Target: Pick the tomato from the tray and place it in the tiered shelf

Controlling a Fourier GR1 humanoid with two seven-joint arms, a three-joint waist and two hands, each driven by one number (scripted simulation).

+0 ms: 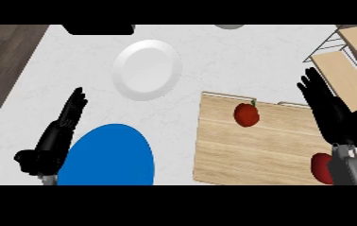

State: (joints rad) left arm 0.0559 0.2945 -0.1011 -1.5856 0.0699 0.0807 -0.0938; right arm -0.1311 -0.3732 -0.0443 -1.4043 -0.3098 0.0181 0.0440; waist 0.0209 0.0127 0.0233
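Note:
A red tomato with a small green stem lies on the wooden tray, near its far edge. The tiered shelf, wire-framed with wooden boards, stands at the far right. My right hand hovers over the tray's right side, fingers straight and pointing away, to the right of the tomato and apart from it. My left hand rests open at the lower left, fingers up. A second red object shows at the tray's near right corner, partly hidden by my right forearm.
A white plate sits at the counter's middle back. A blue plate lies at the near left beside my left hand. A dark object and a grey one show at the back edge. Dark floor borders the counter's left.

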